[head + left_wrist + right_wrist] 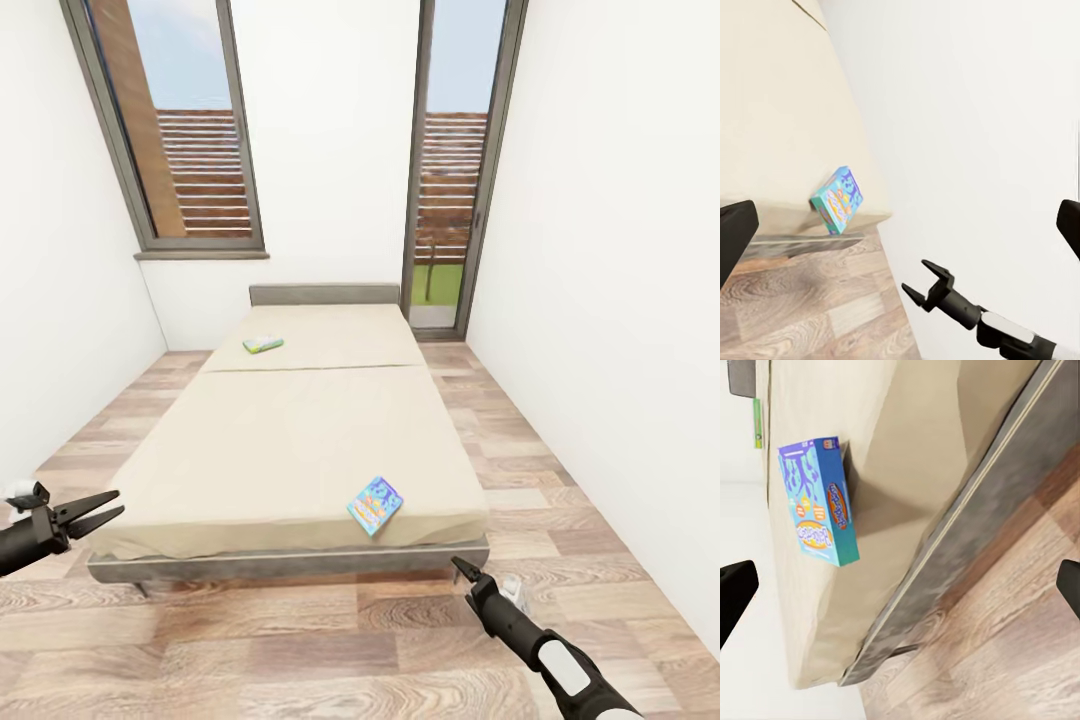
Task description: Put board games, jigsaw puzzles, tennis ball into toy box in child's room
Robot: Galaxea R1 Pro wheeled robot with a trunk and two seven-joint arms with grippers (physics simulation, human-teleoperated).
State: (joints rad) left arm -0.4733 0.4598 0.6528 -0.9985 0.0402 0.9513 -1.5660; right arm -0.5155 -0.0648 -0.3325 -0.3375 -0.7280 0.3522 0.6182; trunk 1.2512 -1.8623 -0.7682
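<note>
Cream bedding covered the bed (290, 440), the largest thing in the room, with wood-plank floor around it and a grey headboard at its far end. Two board games lay on the bed: the far board game (263, 344) near the headboard, and the near board game (375, 505) flat by the foot edge, its long axis angled across that corner. The right gripper (462, 571) hung low just past the foot of the bed, nearest that box; its jaws were apart. The left gripper (105, 508) hovered off the bed's other foot corner, jaws spread and empty. The right wrist view showed the near box's blue printed face (817, 502) close up, which the head view blurred.
</note>
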